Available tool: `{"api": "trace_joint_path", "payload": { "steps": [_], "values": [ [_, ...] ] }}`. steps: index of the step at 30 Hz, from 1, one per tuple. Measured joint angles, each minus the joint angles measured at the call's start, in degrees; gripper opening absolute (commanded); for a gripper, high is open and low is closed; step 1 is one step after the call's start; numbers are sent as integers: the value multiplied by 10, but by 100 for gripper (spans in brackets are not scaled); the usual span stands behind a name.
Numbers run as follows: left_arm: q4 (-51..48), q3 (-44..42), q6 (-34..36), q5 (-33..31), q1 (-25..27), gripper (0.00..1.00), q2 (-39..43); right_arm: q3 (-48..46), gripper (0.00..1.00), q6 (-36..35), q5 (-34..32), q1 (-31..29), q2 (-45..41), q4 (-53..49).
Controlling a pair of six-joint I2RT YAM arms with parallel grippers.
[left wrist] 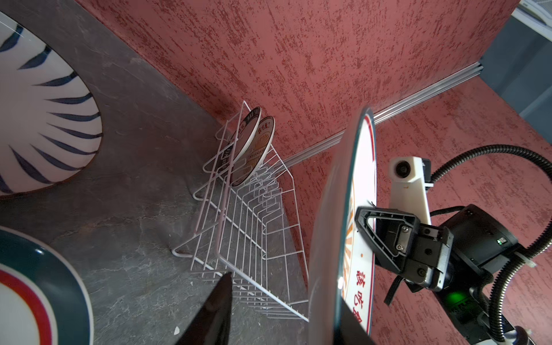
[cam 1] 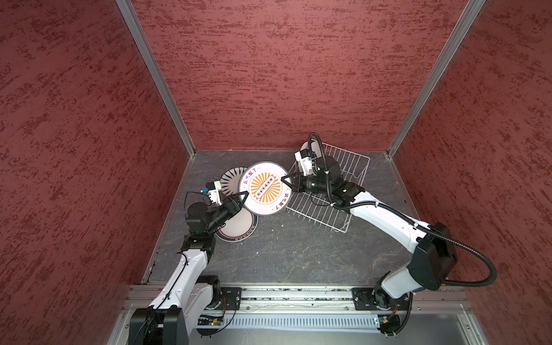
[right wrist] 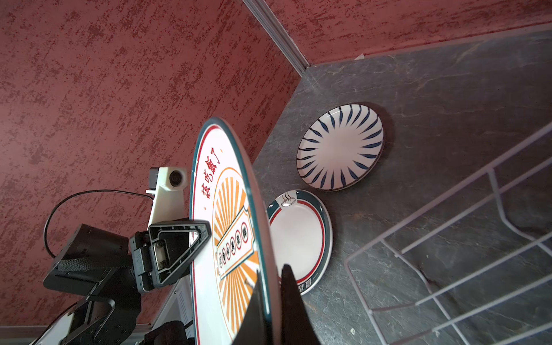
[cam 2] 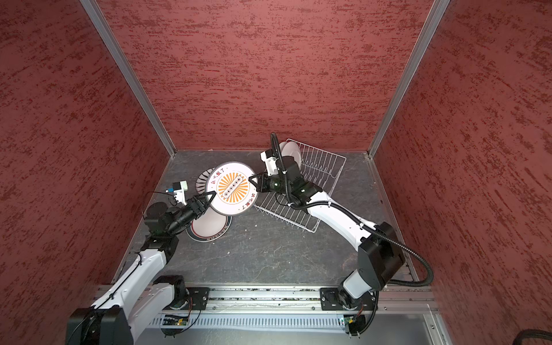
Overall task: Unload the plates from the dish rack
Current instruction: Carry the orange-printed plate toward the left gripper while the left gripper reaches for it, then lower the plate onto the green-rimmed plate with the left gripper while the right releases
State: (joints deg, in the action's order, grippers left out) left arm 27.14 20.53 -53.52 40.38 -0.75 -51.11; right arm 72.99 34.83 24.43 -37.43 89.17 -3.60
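An orange sunburst plate point(cam 1: 265, 188) point(cam 2: 233, 188) hangs face up above the table between both grippers. My right gripper point(cam 1: 285, 179) point(right wrist: 270, 274) is shut on its rim on the dish rack side. At the opposite rim my left gripper point(cam 1: 243, 198) point(left wrist: 285, 288) straddles the edge. One finger lies against the plate's face and the other stands clear of its back. The white wire dish rack point(cam 1: 328, 209) point(left wrist: 254, 224) holds two upright plates point(left wrist: 254, 143) at its far end. A striped plate point(right wrist: 340, 146) and a green-rimmed plate point(right wrist: 298, 239) lie flat on the table.
Red walls close in the dark stone table point(cam 1: 298, 254) on three sides. The rack stands askew at the back right. The two flat plates lie at the back left, partly under the held plate and my left arm. The arms' base rail point(cam 1: 298, 295) runs along the front.
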Motion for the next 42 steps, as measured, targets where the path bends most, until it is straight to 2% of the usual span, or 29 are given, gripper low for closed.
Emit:
{"api": "trace_joint_path", "payload": {
  "steps": [7, 11, 16, 18, 20, 27, 30, 37, 40, 42],
  "values": [
    [9, 0, -7, 2, 2, 23, 2, -6, 0, 4, 10, 1, 3, 8],
    [15, 0, -15, 3, 2, 10, 2, -6, 0, 4, 14, 2, 9, 12],
    [19, 0, -18, 3, 2, 18, 1, -11, 0, 6, 24, 4, 11, 23],
    [18, 0, -17, 3, 2, 27, 1, -13, 0, 8, 30, 5, 11, 26],
    [18, 0, -17, 2, 2, 31, -1, -13, 0, 10, 37, 5, 12, 30],
    [17, 0, -18, 3, 2, 29, -9, -13, 0, 13, 45, 5, 20, 34],
    [16, 0, -18, 3, 2, 23, -10, -13, 0, 14, 50, 5, 25, 35],
    [7, 0, -17, 4, 3, 0, -11, -13, 0, 14, 52, 5, 35, 35],
    [8, -1, -16, 5, 3, 0, -12, -12, 18, 15, 54, 6, 38, 33],
    [5, -1, -16, 5, 4, 0, -12, -11, 34, 19, 65, 9, 38, 37]
  ]
}}
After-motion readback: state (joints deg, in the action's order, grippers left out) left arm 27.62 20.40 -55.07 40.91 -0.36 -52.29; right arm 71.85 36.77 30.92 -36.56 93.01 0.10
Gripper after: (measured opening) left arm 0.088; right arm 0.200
